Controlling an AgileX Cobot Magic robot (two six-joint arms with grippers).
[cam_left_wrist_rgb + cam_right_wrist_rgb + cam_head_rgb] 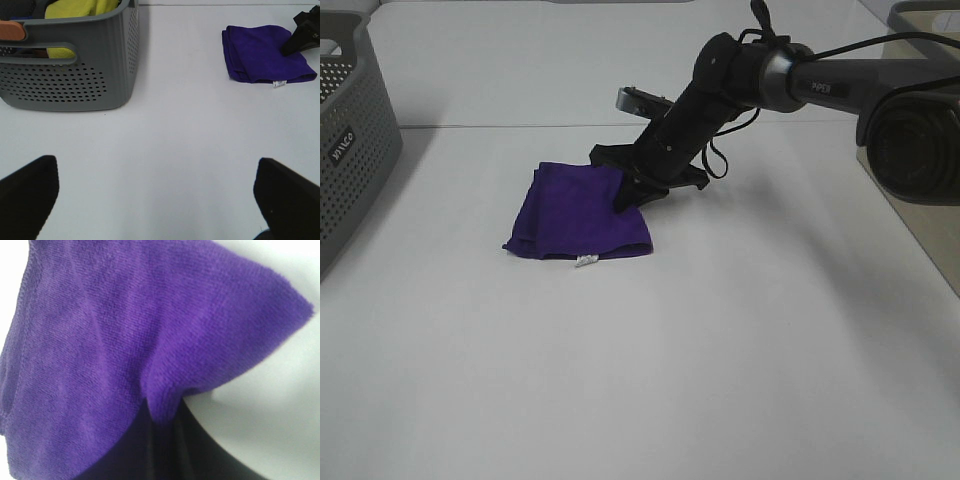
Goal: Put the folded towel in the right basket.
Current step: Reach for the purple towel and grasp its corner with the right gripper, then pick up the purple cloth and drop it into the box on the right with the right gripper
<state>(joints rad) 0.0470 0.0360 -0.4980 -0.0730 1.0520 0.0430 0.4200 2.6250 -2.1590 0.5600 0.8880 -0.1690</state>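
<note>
Towel, purple, folded: laid flat on table, left of centre, long axis set across the overhead view, white tag at the near edge. Right gripper is placed on its far right edge; the jaws are closing on the cloth, nearly shut. Left gripper is held wide open, well apart. Right basket is cut off by the frame.
</note>
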